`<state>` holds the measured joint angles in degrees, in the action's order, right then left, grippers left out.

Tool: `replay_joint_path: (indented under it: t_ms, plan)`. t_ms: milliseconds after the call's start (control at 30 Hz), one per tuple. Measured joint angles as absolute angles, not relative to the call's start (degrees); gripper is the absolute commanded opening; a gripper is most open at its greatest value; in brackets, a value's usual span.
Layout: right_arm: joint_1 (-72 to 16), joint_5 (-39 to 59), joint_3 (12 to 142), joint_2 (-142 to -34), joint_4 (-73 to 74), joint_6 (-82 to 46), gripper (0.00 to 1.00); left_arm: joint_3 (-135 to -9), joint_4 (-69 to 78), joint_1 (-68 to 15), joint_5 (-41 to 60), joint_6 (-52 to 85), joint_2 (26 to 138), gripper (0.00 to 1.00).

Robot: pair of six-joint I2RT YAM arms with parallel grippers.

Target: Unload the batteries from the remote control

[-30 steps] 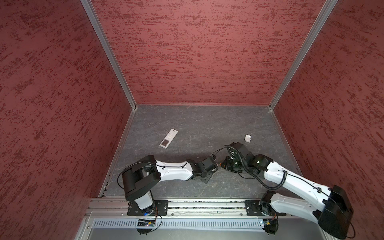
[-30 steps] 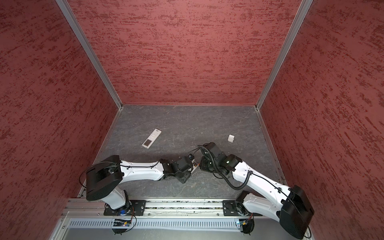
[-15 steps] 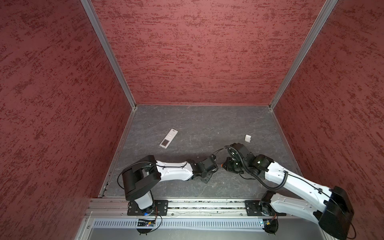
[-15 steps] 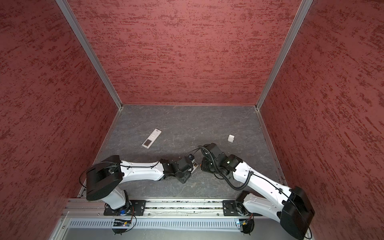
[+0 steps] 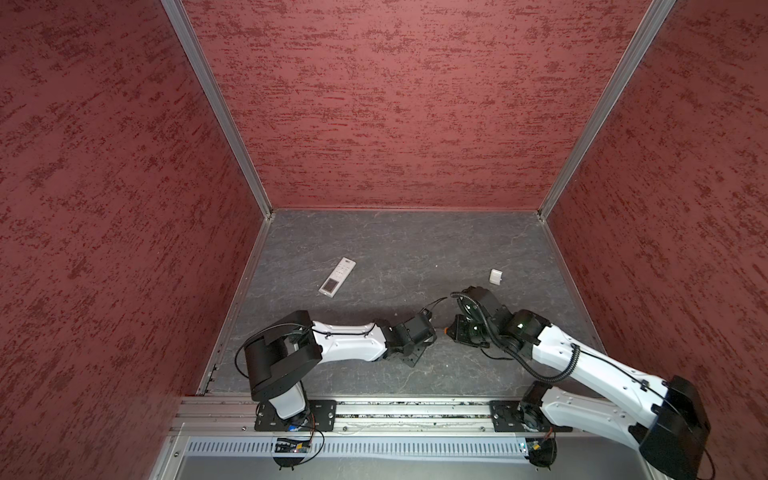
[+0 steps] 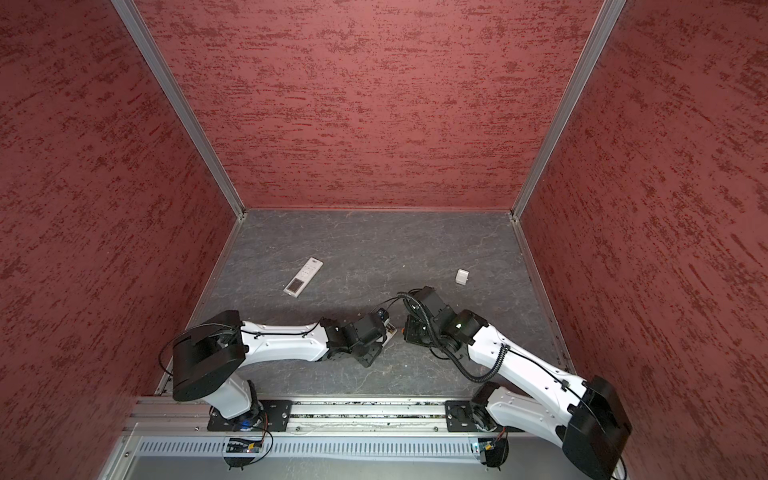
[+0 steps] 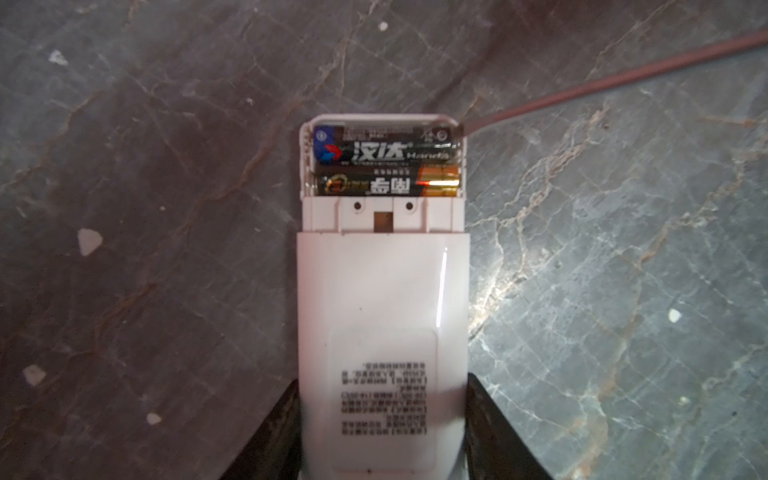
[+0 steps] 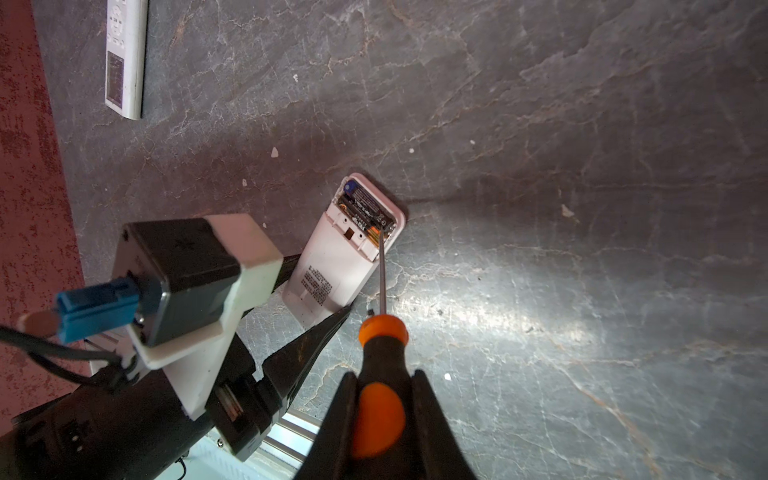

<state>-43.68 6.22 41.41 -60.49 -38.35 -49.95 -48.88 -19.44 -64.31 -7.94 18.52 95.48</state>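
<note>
Grey marbled tabletop: the left gripper clamps a white plastic remote control, lower centre in a top view, with two dark cylindrical batteries seated in its open bay. Meanwhile the right gripper grasps an orange-and-black screwdriver, tip seemingly at one cell's end; a slip could flick it away.

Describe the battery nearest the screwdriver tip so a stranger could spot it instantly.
The left gripper clamps a white remote, back up. Two batteries lie side by side in its open bay. Yours is the outer one, blue-ended; its neighbour is gold-ended.
</note>
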Motion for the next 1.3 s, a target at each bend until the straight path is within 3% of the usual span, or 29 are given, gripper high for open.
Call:
replay_joint_path:
  t_ms: [1300]
  plan:
    - [-43.68,6.81,38.13,-60.69,-34.06,-51.88,0.00,-49.54,-19.53,-65.19,-9.37,19.55,96.33,0.11]
